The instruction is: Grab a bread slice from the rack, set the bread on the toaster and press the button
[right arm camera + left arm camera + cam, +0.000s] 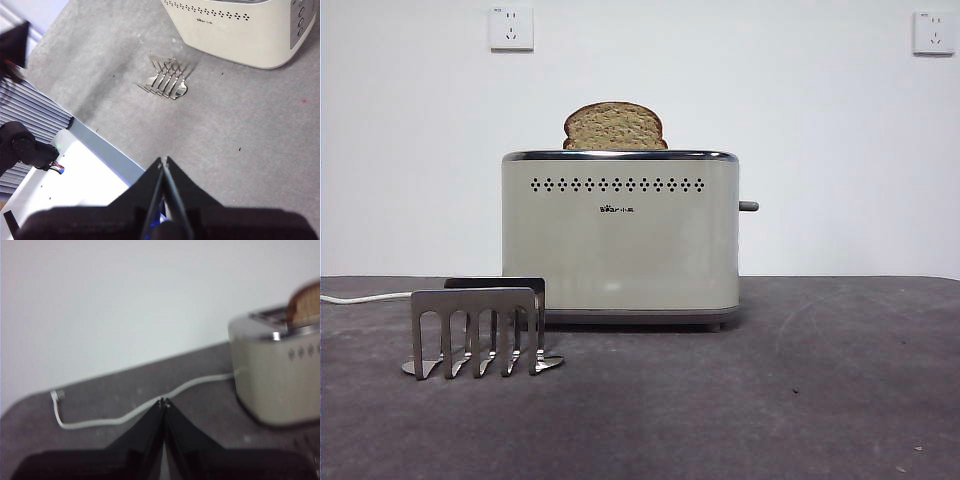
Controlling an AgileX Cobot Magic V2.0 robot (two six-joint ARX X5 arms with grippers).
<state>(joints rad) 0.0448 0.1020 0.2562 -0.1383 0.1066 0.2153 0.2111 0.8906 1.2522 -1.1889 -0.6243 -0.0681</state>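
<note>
In the front view, the toaster is standing on the dark grey table, with the slice of bread sitting upright in its slot, only the domed top showing above the chrome rim. The button is sticking out from the narrow end. The rack is standing empty just in front of the toaster's lower corner, partly covering it. A white cable is trailing off behind the rack, and two wall sockets are showing on the wall. No arm is showing here.

In the left wrist view, the left gripper is hanging with jaws pressed together, holding nothing, above the cable; the toaster is blurred and cut off at the edge.

In the right wrist view, the right gripper is likewise closed and empty, well apart from the rack and the toaster, whose top is cropped away.
</note>
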